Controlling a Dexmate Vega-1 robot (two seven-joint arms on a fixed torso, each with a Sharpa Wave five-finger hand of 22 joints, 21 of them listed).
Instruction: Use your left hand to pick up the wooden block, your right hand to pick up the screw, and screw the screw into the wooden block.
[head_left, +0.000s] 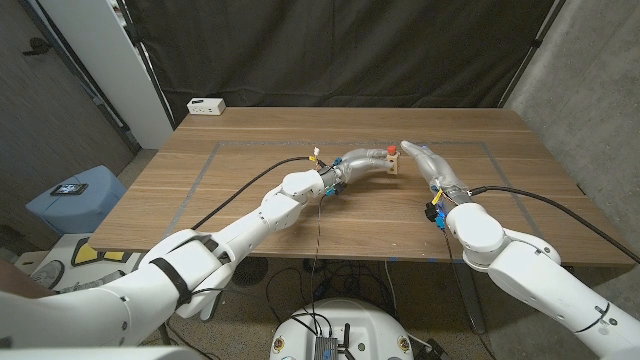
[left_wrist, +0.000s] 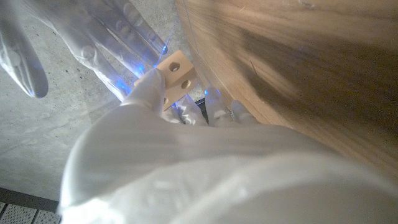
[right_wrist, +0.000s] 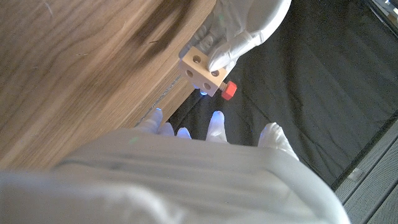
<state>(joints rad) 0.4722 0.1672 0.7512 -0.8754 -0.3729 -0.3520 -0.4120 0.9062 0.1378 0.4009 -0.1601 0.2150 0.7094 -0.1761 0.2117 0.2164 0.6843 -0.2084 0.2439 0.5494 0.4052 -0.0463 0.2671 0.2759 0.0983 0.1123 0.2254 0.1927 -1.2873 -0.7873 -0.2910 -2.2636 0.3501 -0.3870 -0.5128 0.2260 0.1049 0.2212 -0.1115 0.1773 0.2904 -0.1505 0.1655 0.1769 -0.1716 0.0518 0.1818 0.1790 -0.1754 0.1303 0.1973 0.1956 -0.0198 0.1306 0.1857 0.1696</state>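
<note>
The left hand holds the pale drilled wooden cube (red-headed screw seated in it) above the tabletop centre; right hand just beside, fingers apart.

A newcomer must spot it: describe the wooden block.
Above the wooden table, past its middle, the left hand holds the wooden block in its fingers. It is a small pale cube with round holes, and a red-headed screw sticks out of one face.
</note>
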